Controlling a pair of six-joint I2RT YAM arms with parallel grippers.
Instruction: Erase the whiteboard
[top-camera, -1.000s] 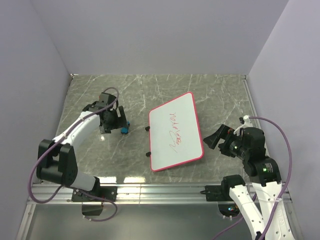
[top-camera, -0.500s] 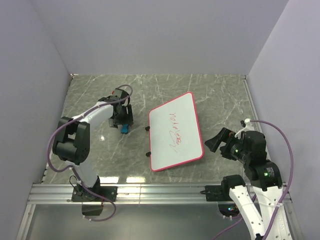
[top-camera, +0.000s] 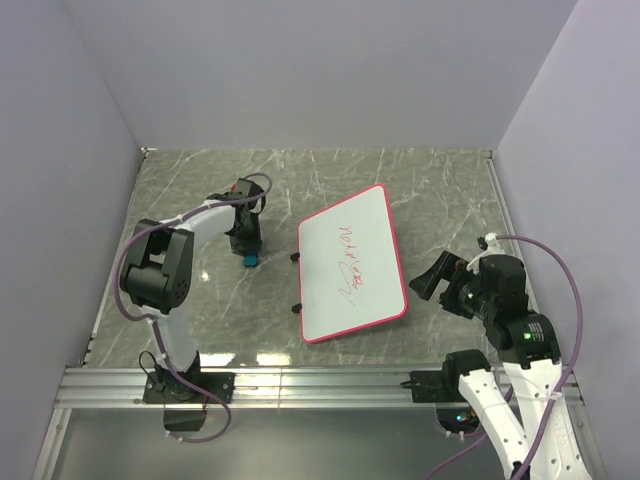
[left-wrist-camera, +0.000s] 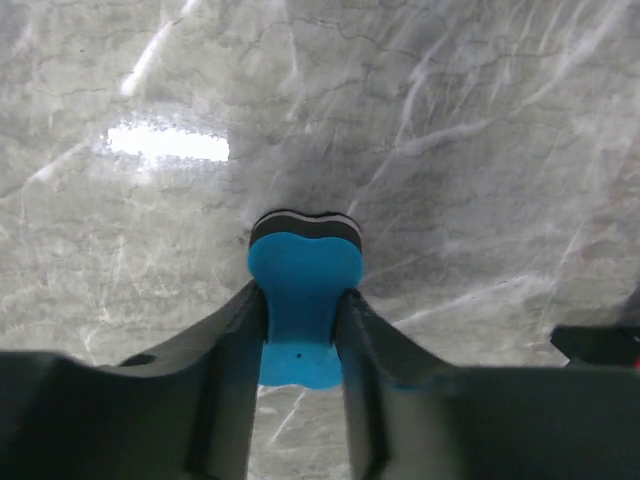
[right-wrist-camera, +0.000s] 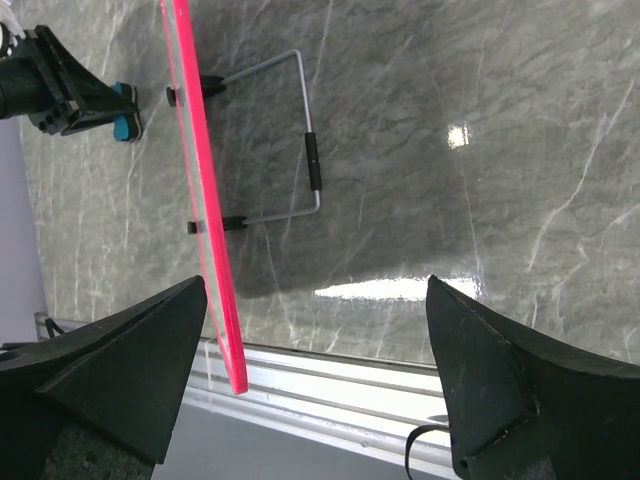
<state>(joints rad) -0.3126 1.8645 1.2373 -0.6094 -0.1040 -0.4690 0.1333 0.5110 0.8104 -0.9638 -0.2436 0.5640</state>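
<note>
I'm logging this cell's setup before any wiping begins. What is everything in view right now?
whiteboard: one, white with a red-pink rim, middle of the table, red scribbles on it
wire stand: one, grey metal, joined to the whiteboard by two black clips
eraser: one, blue with a dark pad, left of the whiteboard
table: one, grey marble pattern, under everything
rail: one, silver, along the table's near edge
left gripper: one, black, shut on the eraser
right gripper: one, black, open, right of the whiteboard and apart from it
</note>
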